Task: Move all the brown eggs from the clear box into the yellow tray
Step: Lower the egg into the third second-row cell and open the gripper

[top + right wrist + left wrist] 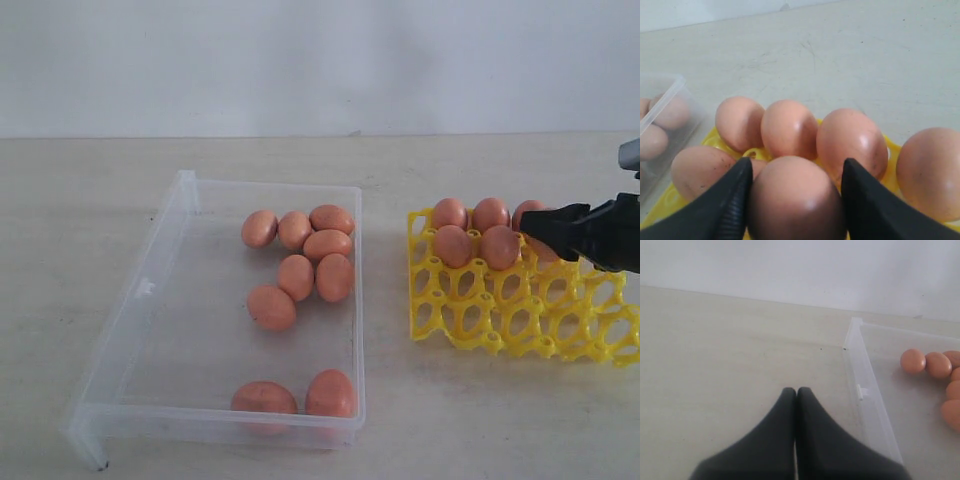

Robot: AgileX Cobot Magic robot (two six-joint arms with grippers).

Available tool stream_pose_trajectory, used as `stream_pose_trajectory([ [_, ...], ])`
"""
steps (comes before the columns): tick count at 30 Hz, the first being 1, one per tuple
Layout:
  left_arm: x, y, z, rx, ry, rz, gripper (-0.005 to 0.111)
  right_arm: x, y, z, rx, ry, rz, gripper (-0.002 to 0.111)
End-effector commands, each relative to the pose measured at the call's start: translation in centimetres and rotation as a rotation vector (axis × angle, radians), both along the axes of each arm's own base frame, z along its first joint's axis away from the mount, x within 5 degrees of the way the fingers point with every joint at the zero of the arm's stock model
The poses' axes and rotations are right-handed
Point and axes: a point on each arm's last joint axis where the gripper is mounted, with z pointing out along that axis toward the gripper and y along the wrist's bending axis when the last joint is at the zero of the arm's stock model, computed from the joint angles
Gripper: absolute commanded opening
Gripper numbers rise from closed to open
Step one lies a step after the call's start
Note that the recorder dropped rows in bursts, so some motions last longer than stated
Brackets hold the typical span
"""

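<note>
Several brown eggs [300, 255] lie in the clear box [112, 365], most of them grouped at its far right and two by the near wall. The yellow tray [520, 325] stands to the right, with several brown eggs [470, 230] in its back cups. My right gripper [530, 228] reaches in from the right over the tray's back rows. It is shut on a brown egg [795, 200], with both fingers against the shell. My left gripper [796, 390] hangs shut and empty over bare table, left of the box. It does not show in the exterior view.
The table is pale wood-grain with a white wall behind it. The front rows of the tray [560, 335] hold nothing. A strip of bare table [385, 300] lies between the box and the tray.
</note>
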Motion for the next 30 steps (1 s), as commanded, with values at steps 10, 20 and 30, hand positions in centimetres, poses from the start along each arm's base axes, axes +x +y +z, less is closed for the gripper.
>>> stream_pose_trajectory([
  [10, 0.01, -0.03, 0.12, -0.003, -0.008, -0.005, -0.004, 0.39, -0.20, 0.29, 0.008, -0.033, -0.036, 0.050],
  [20, 0.01, -0.03, 0.12, -0.003, -0.008, -0.005, -0.004, 0.47, -0.31, 0.34, 0.017, -0.035, -0.055, 0.064],
  [30, 0.01, -0.03, 0.12, -0.003, -0.008, -0.005, -0.004, 0.50, -0.20, 0.74, 0.083, -0.029, -0.072, 0.063],
])
